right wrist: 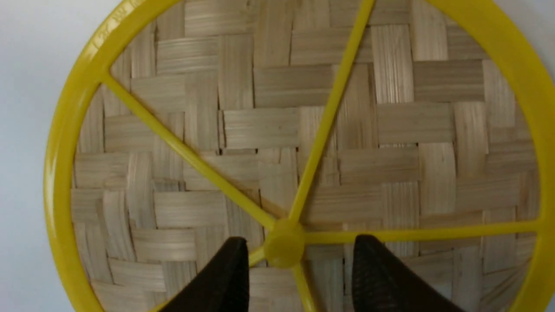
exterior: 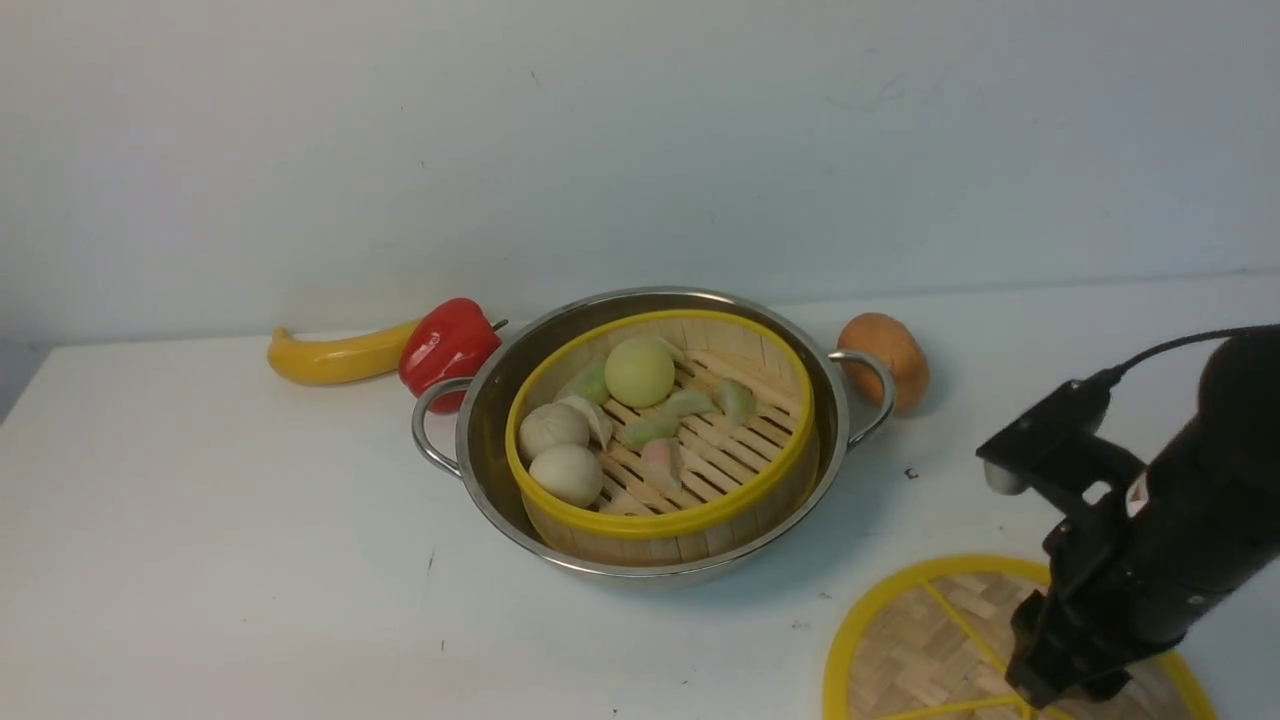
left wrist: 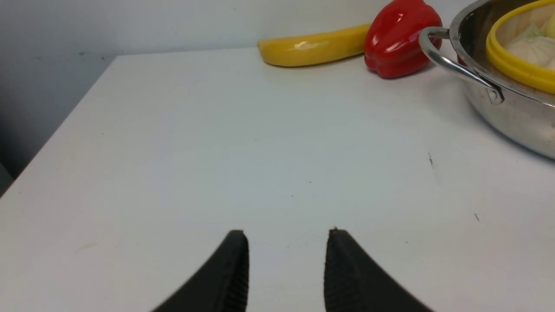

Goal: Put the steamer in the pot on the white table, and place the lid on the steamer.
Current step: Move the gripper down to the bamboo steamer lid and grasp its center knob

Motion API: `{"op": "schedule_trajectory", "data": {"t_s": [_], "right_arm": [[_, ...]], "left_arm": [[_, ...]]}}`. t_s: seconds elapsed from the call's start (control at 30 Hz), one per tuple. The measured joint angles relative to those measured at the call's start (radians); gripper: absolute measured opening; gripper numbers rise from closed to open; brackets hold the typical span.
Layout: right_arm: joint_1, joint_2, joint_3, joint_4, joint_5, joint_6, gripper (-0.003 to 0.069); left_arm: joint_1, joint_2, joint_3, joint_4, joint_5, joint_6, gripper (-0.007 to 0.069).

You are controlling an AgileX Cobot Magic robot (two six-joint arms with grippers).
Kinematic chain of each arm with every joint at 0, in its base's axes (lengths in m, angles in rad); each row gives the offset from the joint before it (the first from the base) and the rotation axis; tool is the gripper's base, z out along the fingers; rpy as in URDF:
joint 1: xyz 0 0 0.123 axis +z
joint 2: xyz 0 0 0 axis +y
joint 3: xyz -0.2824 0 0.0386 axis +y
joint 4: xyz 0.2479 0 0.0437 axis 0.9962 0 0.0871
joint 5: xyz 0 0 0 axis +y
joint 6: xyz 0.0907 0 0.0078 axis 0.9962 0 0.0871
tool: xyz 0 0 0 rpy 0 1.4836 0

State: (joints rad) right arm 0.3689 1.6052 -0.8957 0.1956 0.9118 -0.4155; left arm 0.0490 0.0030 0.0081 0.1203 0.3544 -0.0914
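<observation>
The steamer sits inside the pot at the middle of the white table, with buns and dumplings on its slatted floor. The lid lies flat on the table at the front right. My right gripper hovers over it. In the right wrist view the right gripper is open, its fingers on either side of the lid's centre knob. My left gripper is open and empty over bare table, left of the pot.
A yellow banana and a red pepper lie behind the pot's left handle. An orange vegetable lies behind its right handle. A wall runs along the table's far edge. The table's left edge shows in the left wrist view.
</observation>
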Motion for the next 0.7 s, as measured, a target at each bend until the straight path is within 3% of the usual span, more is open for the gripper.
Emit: {"op": "schedule_trajectory", "data": {"t_s": [0.27,0.37,0.47,0.53,0.7], "right_arm": [[0.012,0.060,-0.005,-0.008,-0.013,0.022,0.0322],[0.012,0.070,-0.007,-0.009,-0.012,0.024,0.0291],[0.012,0.070,-0.015,-0.007,0.002,0.028,0.0173],[0.012,0.070,-0.027,-0.011,0.014,0.028,0.0141],[0.012,0.048,-0.095,-0.016,0.062,0.029,0.0142]], "left_arm": [[0.000,0.000,0.000,0.000,0.000,0.000,0.0241],[0.000,0.000,0.000,0.000,0.000,0.000,0.0241],[0.000,0.000,0.000,0.000,0.000,0.000,0.0241],[0.000,0.000,0.000,0.000,0.000,0.000,0.0241],[0.000,0.000,0.000,0.000,0.000,0.000,0.0241]]}}
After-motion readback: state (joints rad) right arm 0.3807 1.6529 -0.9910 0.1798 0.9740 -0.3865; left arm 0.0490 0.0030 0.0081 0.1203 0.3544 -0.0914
